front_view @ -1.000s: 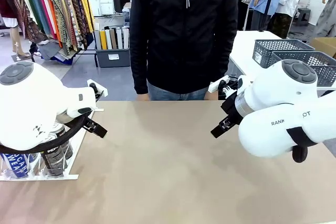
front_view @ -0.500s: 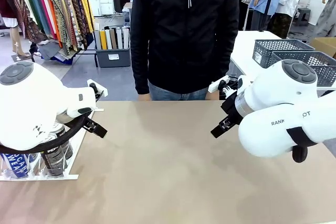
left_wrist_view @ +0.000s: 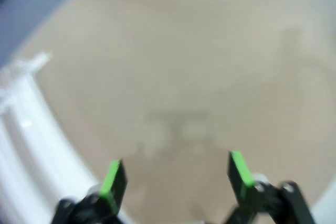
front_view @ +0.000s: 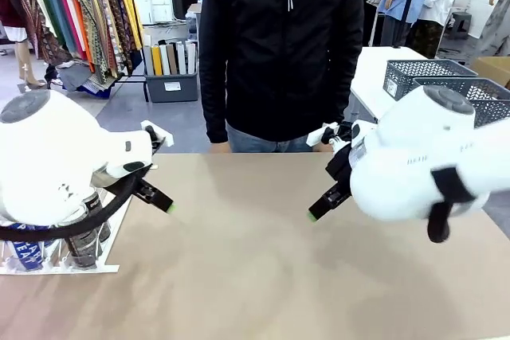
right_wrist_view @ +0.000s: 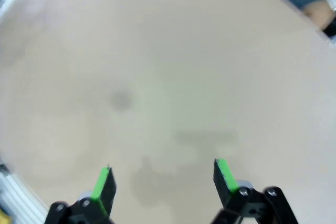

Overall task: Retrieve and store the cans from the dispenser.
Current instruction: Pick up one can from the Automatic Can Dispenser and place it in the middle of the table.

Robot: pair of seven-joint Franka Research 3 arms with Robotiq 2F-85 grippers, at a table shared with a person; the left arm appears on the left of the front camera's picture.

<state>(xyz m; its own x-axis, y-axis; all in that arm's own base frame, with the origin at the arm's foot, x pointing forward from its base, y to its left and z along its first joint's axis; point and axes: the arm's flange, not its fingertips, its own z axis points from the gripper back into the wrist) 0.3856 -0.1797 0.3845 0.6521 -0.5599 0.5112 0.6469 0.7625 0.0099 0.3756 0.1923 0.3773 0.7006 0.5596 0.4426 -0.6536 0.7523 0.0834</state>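
Beige table (front_view: 255, 260) lies under your black, green-padded left gripper (left_wrist_view: 176, 174) and right gripper (right_wrist_view: 163, 179), both wide apart and empty. Aluminium drink cans (front_view: 83, 246) sit in the white plastic dispenser rack (front_view: 103, 267), near left, beneath your left arm (front_view: 48, 165); its bulk may topple them.

The bench (front_view: 263, 260) is a flat, matte beige top that takes up the lower half of the front view, and its far edge runs straight across from 9 to 3 o'clock. The dispenser (front_view: 107, 264) lies directly on it at about 8 o'clock, against the left edge. Its white front bar faces 6 o'clock and its lanes run toward 12 o'clock. From the centre round to 3 o'clock the surface shows faint smudges and soft shadows.
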